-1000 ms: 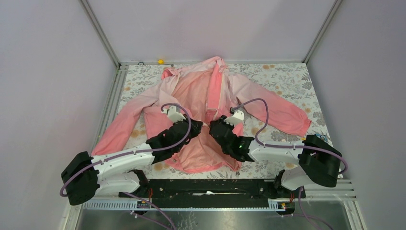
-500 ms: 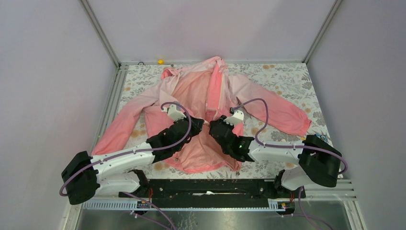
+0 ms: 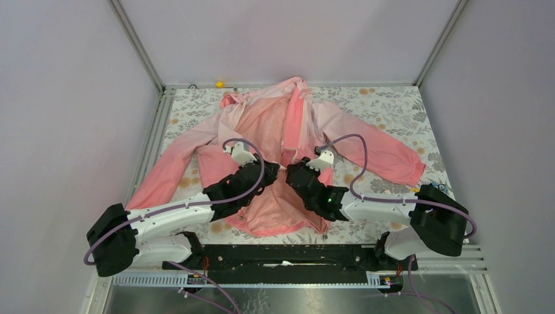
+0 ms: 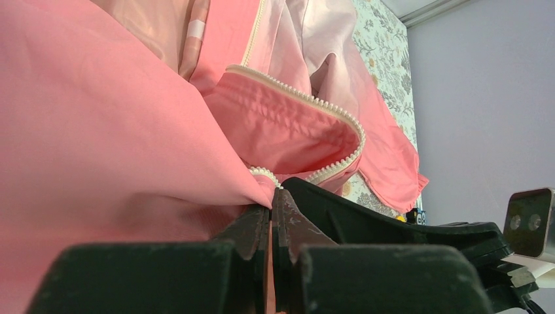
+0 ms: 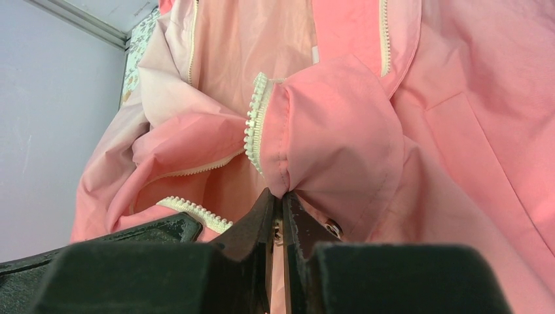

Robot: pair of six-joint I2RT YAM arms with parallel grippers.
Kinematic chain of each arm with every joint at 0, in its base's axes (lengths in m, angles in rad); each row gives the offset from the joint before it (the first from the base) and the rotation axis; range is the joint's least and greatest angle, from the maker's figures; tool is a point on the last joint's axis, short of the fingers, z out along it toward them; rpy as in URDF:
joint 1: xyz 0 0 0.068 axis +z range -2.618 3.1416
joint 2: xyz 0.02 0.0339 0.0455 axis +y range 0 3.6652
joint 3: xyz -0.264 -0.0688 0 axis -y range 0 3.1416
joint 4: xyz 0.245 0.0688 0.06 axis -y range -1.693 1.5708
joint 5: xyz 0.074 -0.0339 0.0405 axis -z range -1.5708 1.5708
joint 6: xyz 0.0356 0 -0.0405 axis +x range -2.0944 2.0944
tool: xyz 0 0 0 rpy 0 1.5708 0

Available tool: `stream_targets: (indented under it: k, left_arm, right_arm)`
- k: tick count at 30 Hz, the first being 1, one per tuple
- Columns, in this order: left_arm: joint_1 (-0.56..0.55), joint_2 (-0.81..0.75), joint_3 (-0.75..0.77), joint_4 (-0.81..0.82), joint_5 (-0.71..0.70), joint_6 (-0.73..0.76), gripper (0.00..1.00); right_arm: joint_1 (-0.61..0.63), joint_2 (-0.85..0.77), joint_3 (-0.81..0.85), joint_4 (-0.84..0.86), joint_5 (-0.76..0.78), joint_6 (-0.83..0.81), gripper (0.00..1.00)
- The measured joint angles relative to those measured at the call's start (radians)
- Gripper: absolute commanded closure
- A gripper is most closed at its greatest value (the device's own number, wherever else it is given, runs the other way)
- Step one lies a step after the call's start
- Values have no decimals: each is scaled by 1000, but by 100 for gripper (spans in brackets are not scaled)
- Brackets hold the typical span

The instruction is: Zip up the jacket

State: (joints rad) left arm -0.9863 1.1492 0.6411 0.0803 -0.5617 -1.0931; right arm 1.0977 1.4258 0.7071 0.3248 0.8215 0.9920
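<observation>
The pink jacket (image 3: 281, 124) lies open on the flowered table, collar at the back, hem toward me. Its white zipper (image 4: 307, 104) runs unjoined along both front edges. My left gripper (image 3: 268, 171) is shut on the jacket's left front edge near the zipper teeth (image 4: 265, 173). My right gripper (image 3: 290, 171) is shut on the right front edge beside its zipper teeth (image 5: 256, 121). The two grippers sit close together over the lower middle of the jacket, each lifting a fold of fabric. A small metal piece (image 5: 332, 228) shows by my right finger.
The flowered table cover (image 3: 386, 104) shows around the jacket. A metal frame rail (image 3: 152, 140) runs along the left edge. A small yellow object (image 3: 219, 84) sits at the back edge. Plain walls close in on both sides.
My left gripper has shifted slightly right and forward, closing the gap to my right gripper. The right arm has barely moved.
</observation>
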Motion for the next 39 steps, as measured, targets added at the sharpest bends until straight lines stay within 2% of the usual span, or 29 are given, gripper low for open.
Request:
stream_targets:
  k: [39]
  left_arm:
    - [-40,-1,6,-38,-75,-9,100]
  right_arm:
    - [0,14,2,-21,0,22,100]
